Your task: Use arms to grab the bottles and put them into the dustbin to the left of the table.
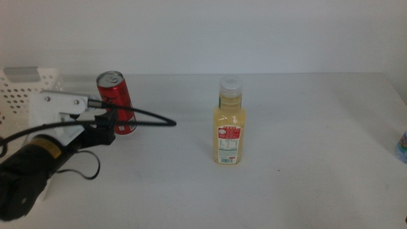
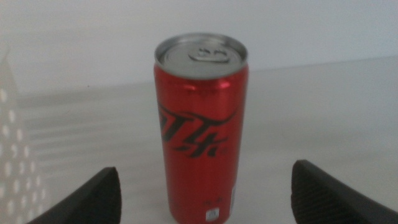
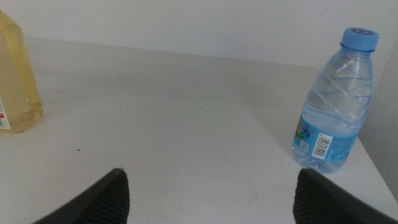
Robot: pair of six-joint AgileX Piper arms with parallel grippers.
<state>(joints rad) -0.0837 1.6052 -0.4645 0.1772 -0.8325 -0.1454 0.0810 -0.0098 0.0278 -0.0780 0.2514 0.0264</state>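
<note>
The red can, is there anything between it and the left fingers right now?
Nothing visible. The left gripper is open, and the red can stands upright on bare table centred ahead of its fingers.

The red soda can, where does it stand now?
In the middle view the red soda can stands upright at the table's left, beside the white dustbin, with the open left gripper just before it.
</note>
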